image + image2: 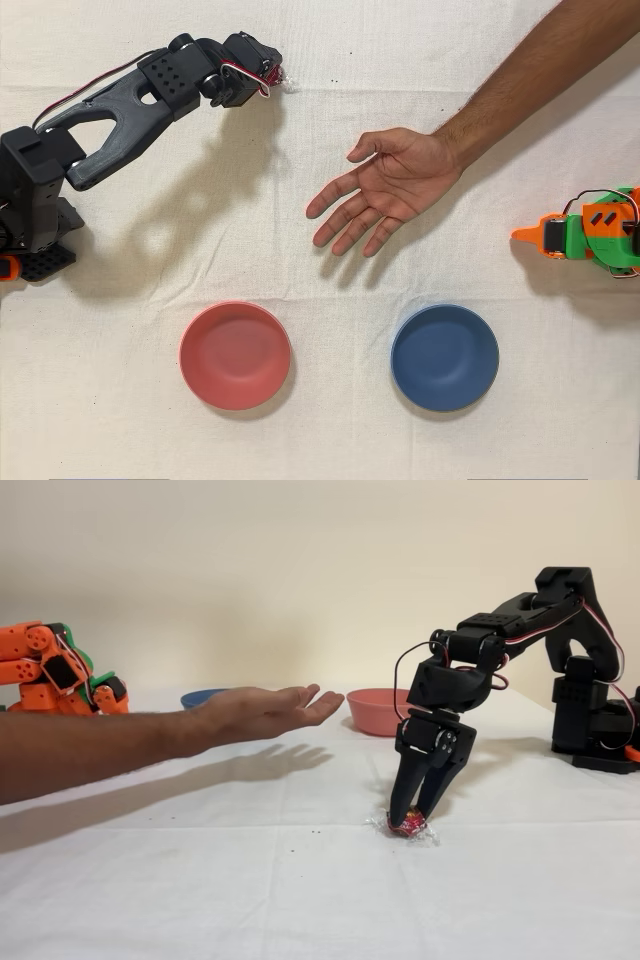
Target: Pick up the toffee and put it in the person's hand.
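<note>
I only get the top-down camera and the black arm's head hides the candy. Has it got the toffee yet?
Observer: From the side, the gripper has its fingertips down on the cloth around the toffee, which still sits on the table.
Operator: Is the hand lying flat on the table?
Observer: No, the person's hand hovers above the cloth, palm up, with its shadow underneath.
Operator: Is the gripper squeezing already?
Observer: The fingers narrow to the candy at the tips, but I cannot tell whether they grip it.
</note>
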